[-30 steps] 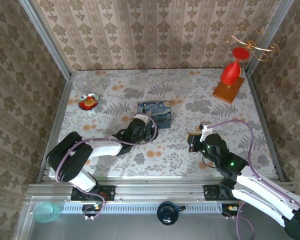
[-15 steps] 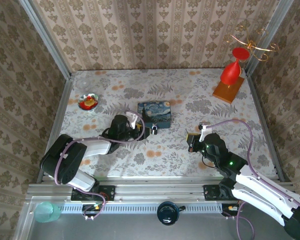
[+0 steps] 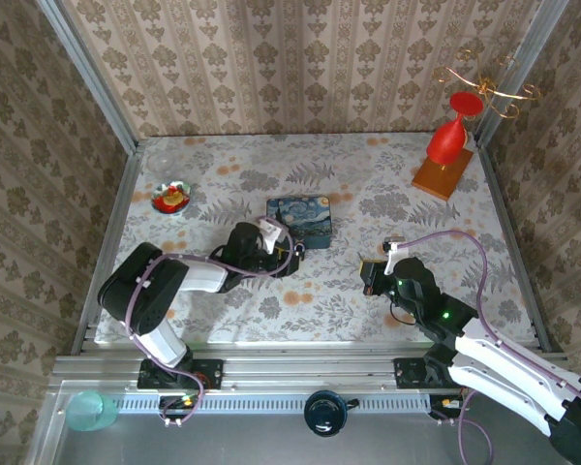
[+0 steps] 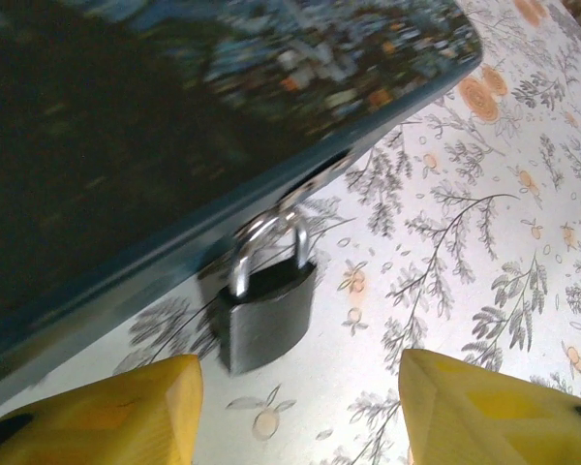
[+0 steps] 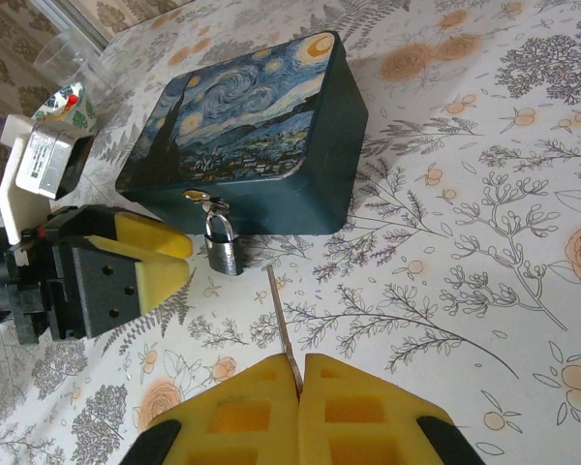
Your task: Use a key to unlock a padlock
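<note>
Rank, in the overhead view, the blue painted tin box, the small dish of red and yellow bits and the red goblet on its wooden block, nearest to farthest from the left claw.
From the left claw:
1. Blue painted tin box, just beyond it, mid-table.
2. Small dish, off to the left.
3. Red goblet, back right corner.

One padlock (image 4: 267,315), one key (image 5: 280,318), one blue tin (image 5: 242,126), one red ornament (image 3: 448,140), one dish (image 3: 171,199)

Bright, even light; L-wrist foreground prob. blurred
</note>
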`<action>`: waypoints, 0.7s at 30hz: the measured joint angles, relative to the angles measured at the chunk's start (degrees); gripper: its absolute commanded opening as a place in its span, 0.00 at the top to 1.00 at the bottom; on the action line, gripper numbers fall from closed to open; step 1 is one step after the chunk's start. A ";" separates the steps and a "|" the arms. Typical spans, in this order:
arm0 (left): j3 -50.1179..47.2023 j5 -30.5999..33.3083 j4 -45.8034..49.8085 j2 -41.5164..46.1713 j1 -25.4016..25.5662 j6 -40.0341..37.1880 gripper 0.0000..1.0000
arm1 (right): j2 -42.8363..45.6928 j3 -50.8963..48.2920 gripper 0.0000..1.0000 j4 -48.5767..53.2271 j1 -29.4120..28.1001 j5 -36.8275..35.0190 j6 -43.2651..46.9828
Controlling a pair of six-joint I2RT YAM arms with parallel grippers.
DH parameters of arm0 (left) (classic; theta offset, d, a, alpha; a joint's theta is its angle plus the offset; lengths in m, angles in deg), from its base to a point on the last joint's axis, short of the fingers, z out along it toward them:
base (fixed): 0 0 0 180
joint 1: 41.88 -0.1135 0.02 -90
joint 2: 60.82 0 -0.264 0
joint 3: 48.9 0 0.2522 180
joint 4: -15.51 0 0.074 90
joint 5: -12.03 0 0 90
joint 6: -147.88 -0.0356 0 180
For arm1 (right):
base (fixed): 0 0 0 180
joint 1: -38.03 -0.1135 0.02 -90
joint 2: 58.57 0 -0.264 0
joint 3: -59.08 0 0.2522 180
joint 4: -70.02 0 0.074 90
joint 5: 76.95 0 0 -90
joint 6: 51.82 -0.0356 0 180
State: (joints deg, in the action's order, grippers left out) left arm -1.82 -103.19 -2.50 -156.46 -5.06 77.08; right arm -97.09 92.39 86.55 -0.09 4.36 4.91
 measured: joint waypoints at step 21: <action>4.35 8.96 -2.78 -7.02 2.12 4.94 0.74 | 0.00 0.00 1.00 -1.27 -0.07 0.20 -1.09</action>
State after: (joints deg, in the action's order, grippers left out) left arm 2.53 -94.23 -5.27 -163.47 -2.94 82.02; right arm -97.09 92.39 85.28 -0.16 4.56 3.81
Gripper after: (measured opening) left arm 0.298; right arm 0.067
